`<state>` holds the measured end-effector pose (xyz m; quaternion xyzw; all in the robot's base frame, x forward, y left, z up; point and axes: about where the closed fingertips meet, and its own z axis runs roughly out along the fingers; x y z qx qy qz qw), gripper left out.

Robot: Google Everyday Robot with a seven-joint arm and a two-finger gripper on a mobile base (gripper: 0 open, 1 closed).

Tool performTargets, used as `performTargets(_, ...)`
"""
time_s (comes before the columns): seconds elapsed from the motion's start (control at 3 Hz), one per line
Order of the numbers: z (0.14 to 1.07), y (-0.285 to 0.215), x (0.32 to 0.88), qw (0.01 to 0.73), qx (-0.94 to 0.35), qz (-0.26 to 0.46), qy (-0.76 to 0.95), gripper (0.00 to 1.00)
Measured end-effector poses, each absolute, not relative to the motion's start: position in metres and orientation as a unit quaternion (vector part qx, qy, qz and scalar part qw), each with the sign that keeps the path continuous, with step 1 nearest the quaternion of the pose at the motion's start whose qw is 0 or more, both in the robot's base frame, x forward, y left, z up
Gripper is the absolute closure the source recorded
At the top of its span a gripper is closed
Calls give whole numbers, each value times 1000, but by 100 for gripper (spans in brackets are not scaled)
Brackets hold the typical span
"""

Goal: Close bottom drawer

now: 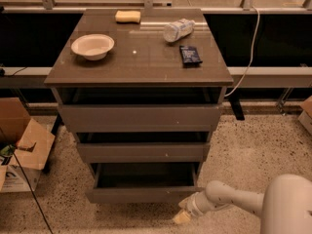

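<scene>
The bottom drawer point(144, 194) is the lowest of the grey-brown cabinet's three. It stands pulled out, and its shallow dark box shows behind the flat front panel. My gripper point(182, 214) is at the end of the white arm at the lower right. It sits just below the drawer front's right end, close to the floor. Its pale tip is next to the panel's lower right corner; whether it touches is unclear.
The middle drawer point(142, 151) and top drawer point(139, 118) are slightly out. On the cabinet top lie a white bowl point(92, 46), a yellow sponge point(127, 16), a plastic bottle point(178, 29) and a dark packet point(190, 54). Cardboard boxes point(22, 147) stand at left. A cable point(248, 57) hangs at right.
</scene>
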<state>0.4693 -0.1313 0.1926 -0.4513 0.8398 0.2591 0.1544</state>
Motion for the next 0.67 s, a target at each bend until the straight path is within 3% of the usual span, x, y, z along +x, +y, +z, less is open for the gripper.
performTargets(0.67,182,-131,515,203,-458,238,832,88)
